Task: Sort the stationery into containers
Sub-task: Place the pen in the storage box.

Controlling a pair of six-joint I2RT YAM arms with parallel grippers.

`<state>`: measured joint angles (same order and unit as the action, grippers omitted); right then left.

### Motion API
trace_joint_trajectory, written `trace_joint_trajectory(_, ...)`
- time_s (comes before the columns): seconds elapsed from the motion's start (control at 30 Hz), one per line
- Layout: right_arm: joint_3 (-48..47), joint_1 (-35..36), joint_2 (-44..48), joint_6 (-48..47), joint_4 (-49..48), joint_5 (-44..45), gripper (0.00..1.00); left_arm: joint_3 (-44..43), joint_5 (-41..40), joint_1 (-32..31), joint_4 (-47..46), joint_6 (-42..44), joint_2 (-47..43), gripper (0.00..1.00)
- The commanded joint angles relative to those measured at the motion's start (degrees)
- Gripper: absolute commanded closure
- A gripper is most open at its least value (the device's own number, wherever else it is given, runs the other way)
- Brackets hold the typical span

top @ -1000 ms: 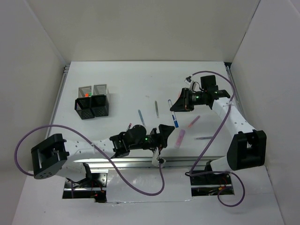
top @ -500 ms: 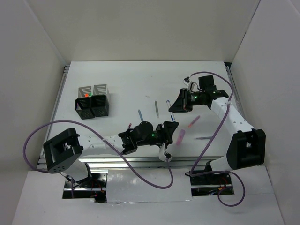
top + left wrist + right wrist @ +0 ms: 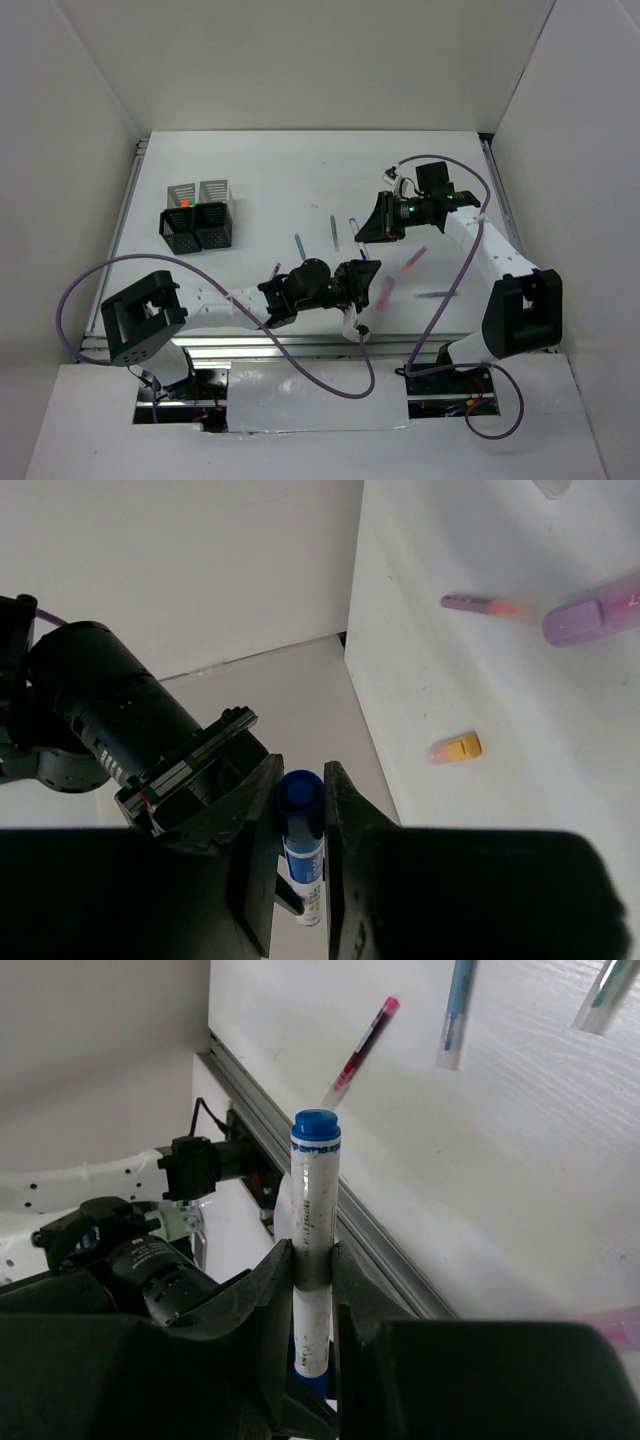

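While gripping the white blue-capped pen [image 3: 315,1190] mid-barrel in the right gripper's [image 3: 312,1255] clenched jaws, also pinches its blue end tight between the left gripper's [image 3: 300,782] jaws. Both clamped, nose to nose. Containers [image 3: 186,236] well apart from either.

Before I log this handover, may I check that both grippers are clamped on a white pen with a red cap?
Not quite: the cap is blue, not red. The right wrist view shows the white pen, blue-capped, clamped in the right gripper; the left gripper is clamped on it as well.
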<state>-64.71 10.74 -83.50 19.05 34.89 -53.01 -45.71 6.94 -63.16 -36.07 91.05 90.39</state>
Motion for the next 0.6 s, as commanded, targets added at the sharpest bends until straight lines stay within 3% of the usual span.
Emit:
trace_joint_trajectory(0.0,-2.0,0.24,-0.08,-0.85,-1.93,-1.47,0.99,0.79,-0.52,-0.21,-8.03,-0.08,-1.0,0.83)
trace_joint_trajectory(0.03,-2.09,0.24,-0.17,-1.03,-1.94,-1.65,0.95,1.41,-0.87,-0.39,-9.0,-0.17,-1.35,0.85)
trace_joint_trajectory(0.07,-2.18,0.24,-0.25,-1.03,-1.94,-1.91,0.85,2.46,-1.66,-0.65,-9.71,0.01,-1.7,0.87)
trace_joint_trajectory(0.1,-2.35,0.24,-0.6,-1.29,-1.41,-2.18,0.52,2.99,-1.93,-1.0,-9.8,-0.08,-2.84,0.91)
trace_joint_trajectory(0.2,-5.94,0.24,-2.01,-2.78,0.69,0.18,0.09,4.75,-2.54,-2.4,-6.4,-2.01,-7.13,0.96)
trace_joint_trajectory(0.27,-8.49,-0.28,-3.06,-4.37,2.19,0.98,0.04,6.24,-3.77,-3.64,-3.75,-4.03,-9.87,0.96)
trace_joint_trajectory(0.33,-11.48,-2.03,-4.21,-4.46,2.81,0.37,0.05,7.13,-4.91,-5.48,0.1,-6.13,-14.61,0.96)
trace_joint_trajectory(0.4,-13.76,-7.29,-4.82,-4.54,2.9,0.54,0.08,4.78,-6.67,-6.71,6.5,-16.88,-19.43,0.97)
trace_joint_trajectory(0.43,-14.65,-7.31,-5.0,-4.89,3.33,1.33,0.09,4.76,-9.55,-6.8,9.94,-16.95,-20.59,0.98)
trace_joint_trajectory(0.47,-15.53,-9.84,-5.18,-5.42,4.29,2.38,0.11,-0.55,-11.4,-6.81,13.45,-26.35,-21.65,0.98)
trace_joint_trajectory(0.53,-18.43,-12.91,-6.05,-7.35,5.62,5.01,0.12,-6.81,-17.38,-4.36,19.78,-37.29,-22.36,1.0)
trace_joint_trajectory(0.57,-19.22,-15.2,-6.4,-8.23,6.84,5.9,0.13,-14.33,-16.96,-2.0,26.43,-49.44,-22.54,1.0)
